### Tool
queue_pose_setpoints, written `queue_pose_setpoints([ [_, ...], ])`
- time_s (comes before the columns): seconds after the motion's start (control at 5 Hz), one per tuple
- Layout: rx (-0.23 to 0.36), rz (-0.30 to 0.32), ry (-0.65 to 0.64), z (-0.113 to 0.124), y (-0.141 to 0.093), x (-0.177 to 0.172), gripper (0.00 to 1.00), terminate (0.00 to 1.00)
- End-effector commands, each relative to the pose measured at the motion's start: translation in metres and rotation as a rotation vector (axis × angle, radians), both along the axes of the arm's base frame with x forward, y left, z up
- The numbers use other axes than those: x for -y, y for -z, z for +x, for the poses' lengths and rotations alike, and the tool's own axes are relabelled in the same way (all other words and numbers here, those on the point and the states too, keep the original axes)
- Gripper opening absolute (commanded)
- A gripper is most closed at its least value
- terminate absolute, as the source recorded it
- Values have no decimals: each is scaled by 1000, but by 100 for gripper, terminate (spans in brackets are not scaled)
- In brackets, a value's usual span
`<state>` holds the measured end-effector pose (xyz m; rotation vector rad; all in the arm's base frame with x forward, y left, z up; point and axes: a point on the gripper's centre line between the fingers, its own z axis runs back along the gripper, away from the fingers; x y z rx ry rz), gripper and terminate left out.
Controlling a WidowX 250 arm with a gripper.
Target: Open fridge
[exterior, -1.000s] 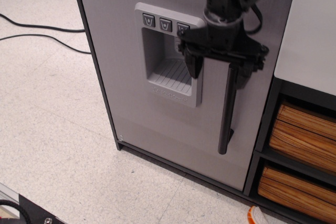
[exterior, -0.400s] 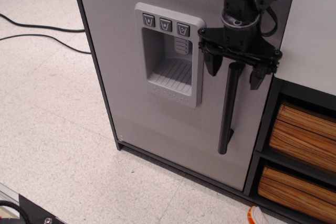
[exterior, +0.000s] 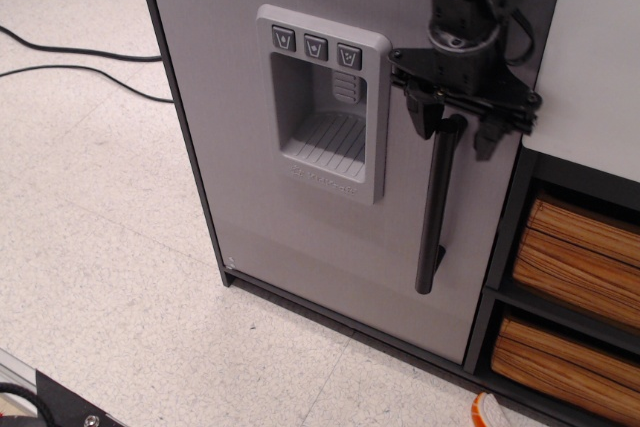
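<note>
Small light grey toy fridge (exterior: 260, 217) in dark frame on speckled floor, door closed. Black robot gripper (exterior: 455, 125) at top of black vertical bar handle (exterior: 434, 217), jaws spread, one finger either side of bar; contact unclear. Recessed grey three-button dispenser panel (exterior: 322, 102) just left.

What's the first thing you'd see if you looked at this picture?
The big light grey fridge door fills the middle, with a three-button dispenser panel sunk into it. At the upper right, the robot's black hand sits open, one finger on each side of the top of the black bar handle. Brown wood-grain boxes sit on shelves at the far right.
</note>
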<state>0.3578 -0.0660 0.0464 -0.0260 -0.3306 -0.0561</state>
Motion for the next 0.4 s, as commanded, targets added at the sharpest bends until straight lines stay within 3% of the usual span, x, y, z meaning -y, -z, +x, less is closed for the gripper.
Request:
queue_pose_setpoints([
  [0.0,92,-30,19,-1,-17,1,0,0],
  [0.2,92,-39,35,-15,-21,0,0,0],
])
